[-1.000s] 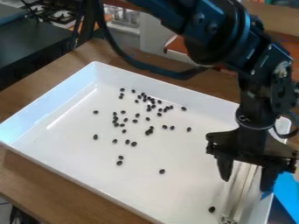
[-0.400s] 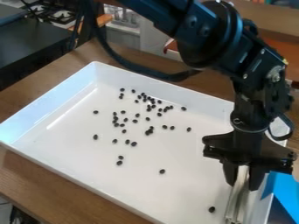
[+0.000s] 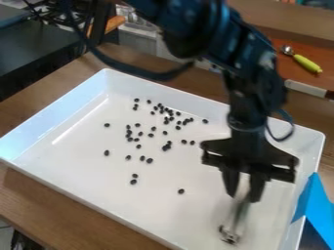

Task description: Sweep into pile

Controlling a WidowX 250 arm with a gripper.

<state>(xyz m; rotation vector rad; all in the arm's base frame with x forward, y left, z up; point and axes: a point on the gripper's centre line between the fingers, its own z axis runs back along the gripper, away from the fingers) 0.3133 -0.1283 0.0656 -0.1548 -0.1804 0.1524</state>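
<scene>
One slender bar (image 3: 239,214): clamped between the two fingers of one black gripper (image 3: 243,197), extending below the fingertips over one white tray (image 3: 72,163). Black beans (image 3: 180,191), forty-odd: scattered on the tray floor, apart from the fingers, mostly view-left and farther back. Beyond the tray: one green-handled spoon (image 3: 306,63).
</scene>
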